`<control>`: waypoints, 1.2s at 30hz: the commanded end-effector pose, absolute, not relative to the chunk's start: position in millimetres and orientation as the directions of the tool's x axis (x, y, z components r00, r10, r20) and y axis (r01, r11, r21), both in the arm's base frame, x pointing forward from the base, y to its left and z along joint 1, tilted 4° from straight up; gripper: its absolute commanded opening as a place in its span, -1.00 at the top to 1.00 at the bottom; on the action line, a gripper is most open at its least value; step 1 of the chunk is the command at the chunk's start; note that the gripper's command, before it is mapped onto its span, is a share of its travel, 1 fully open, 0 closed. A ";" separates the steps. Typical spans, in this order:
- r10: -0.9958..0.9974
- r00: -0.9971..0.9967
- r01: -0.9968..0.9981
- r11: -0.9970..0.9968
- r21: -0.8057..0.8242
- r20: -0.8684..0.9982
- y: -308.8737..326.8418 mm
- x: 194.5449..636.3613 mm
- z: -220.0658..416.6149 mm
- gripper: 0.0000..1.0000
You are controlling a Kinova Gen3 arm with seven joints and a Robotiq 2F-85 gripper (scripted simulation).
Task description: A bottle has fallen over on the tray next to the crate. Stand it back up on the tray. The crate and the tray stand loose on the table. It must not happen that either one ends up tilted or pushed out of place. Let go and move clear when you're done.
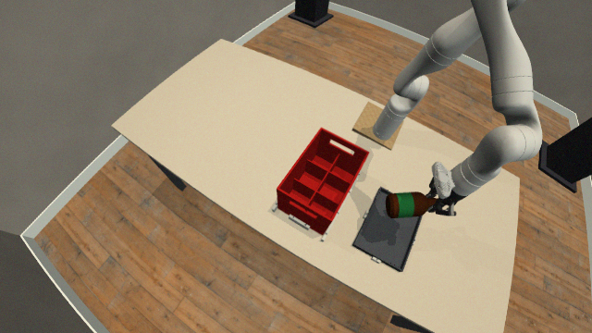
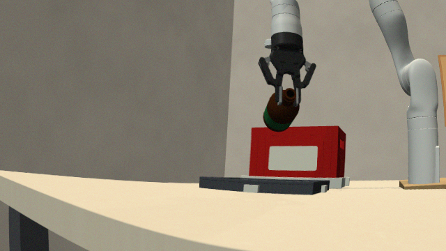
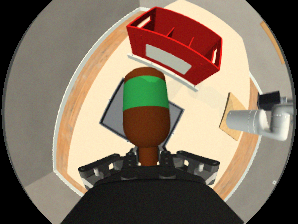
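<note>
A brown bottle with a green band (image 1: 406, 204) (image 2: 283, 111) (image 3: 146, 110) hangs in the air above the tray, tilted, its base lower than its neck and pointing away from the gripper. My gripper (image 1: 437, 203) (image 2: 288, 98) (image 3: 148, 149) is shut on the bottle's neck. The dark grey tray (image 1: 378, 253) (image 2: 223, 183) (image 3: 112, 112) lies on the table below, and the bottle touches neither tray nor table. The red crate (image 1: 301, 214) (image 2: 259, 150) (image 3: 200, 74) stands beside the tray.
The crate has several compartments, and no bottle shows in them. Its walls rise well above the low tray rim. A second arm (image 1: 389, 117) (image 2: 422, 139) (image 3: 245, 120) stands on a wooden base plate (image 1: 365, 121) behind the crate and tray. Pale clips sit along the crate and tray edges.
</note>
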State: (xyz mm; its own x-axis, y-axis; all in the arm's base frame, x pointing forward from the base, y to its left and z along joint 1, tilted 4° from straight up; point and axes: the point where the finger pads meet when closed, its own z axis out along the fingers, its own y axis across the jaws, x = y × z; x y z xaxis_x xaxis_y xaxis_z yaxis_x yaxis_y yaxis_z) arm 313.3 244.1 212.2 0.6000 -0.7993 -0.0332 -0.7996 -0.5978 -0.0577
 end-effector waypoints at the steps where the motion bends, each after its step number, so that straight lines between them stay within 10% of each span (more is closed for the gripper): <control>1: -0.799 0.600 -0.800 -0.598 -0.060 -0.033 244.3 313.6 212.9 1.00; 36: -0.925 0.377 -0.926 -0.375 -0.049 -0.047 244.3 313.6 212.9 1.00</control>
